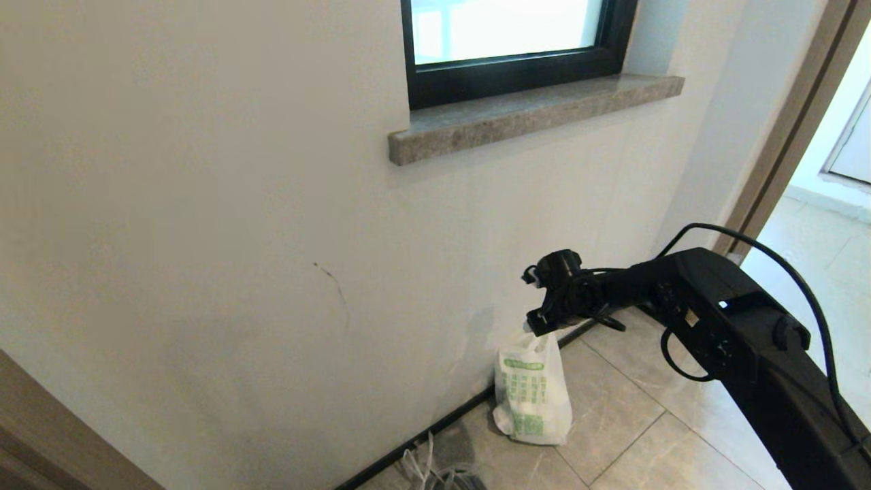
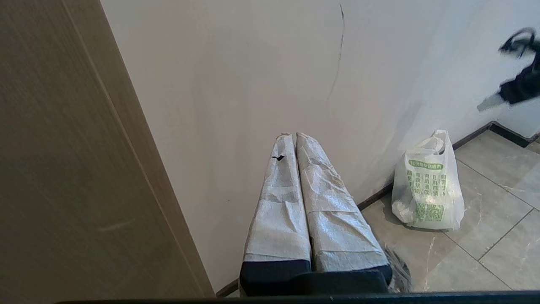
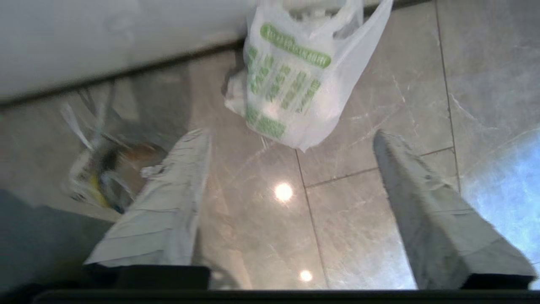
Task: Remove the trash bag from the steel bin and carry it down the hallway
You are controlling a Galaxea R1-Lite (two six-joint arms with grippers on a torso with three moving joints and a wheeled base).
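Observation:
The trash bag point(image 1: 532, 395), white with green print, stands on the beige tiles of the hallway point(image 1: 646, 422), against the white wall below the window sill point(image 1: 531, 116). My right gripper point(image 1: 544, 318) hangs just above its loop handles. In the right wrist view the right gripper point(image 3: 291, 134) is open with only floor between its wrapped fingers point(image 3: 177, 202), and the trash bag point(image 3: 295, 76) lies beyond their tips. My left gripper point(image 2: 294, 135) is parked low by the wall, shut and empty, with the trash bag point(image 2: 428, 185) off to its side. The steel bin is out of view.
A black baseboard point(image 1: 442, 425) runs along the wall. A pale tangled bundle point(image 1: 435, 471) lies on the floor near it. A wood-toned door panel point(image 2: 63, 169) stands by the left arm. An open doorway point(image 1: 833, 204) leads off at the right.

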